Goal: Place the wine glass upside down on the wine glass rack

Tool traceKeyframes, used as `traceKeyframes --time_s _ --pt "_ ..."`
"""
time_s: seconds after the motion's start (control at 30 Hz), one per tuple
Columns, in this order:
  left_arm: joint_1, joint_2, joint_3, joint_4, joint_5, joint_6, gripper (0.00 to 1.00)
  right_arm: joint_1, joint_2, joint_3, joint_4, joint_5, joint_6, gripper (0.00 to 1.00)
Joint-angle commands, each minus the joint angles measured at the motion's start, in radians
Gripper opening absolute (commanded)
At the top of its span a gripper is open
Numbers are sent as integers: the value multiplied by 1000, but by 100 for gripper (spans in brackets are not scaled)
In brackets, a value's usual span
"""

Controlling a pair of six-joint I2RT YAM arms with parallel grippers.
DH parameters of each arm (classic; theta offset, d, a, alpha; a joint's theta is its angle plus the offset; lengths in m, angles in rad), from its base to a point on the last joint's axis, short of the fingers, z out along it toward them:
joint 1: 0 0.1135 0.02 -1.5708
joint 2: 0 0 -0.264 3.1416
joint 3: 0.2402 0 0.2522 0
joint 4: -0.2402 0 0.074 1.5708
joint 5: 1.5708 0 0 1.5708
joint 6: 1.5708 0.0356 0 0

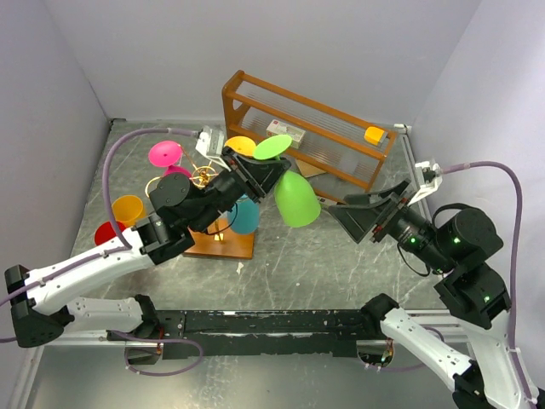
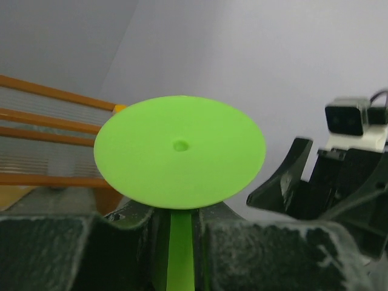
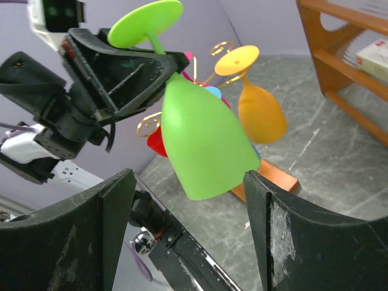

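Gripping green wine glass [image 1: 296, 200] stem near laden rack [image 1: 226, 247], left jaws; right jaws spread.

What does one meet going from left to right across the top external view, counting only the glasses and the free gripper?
red glass → orange glass → pink glass → teal and orange glasses → green wine glass → right gripper

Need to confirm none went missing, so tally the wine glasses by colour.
Green wine glass: 1
Pink glass: 1
Orange glasses: 2
Teal glass: 1
Red glass: 1
Total: 6
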Motion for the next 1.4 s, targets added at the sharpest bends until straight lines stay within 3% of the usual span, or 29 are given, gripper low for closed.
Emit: traceKeyframes --time_s 0.0,0.3,0.6,0.87,1.1,1.37 --pt "-6 -54 28 -103 120 200 7 0 -2 -9 -52 38 29 72" --pt "-5 -163 1 -250 382 367 7 0 42 -45 209 -91 225 71" --pt "-5 -261 -103 -251 620 510 7 0 87 -151 504 -233 491 70" --pt "-5 -307 -147 -328 619 562 7 0 120 -324 733 -400 676 65" --pt "-5 -314 -152 -381 589 582 7 2 138 -345 754 -457 705 61" --pt "-5 -269 -152 -285 584 543 7 2 141 -353 715 -462 695 54"
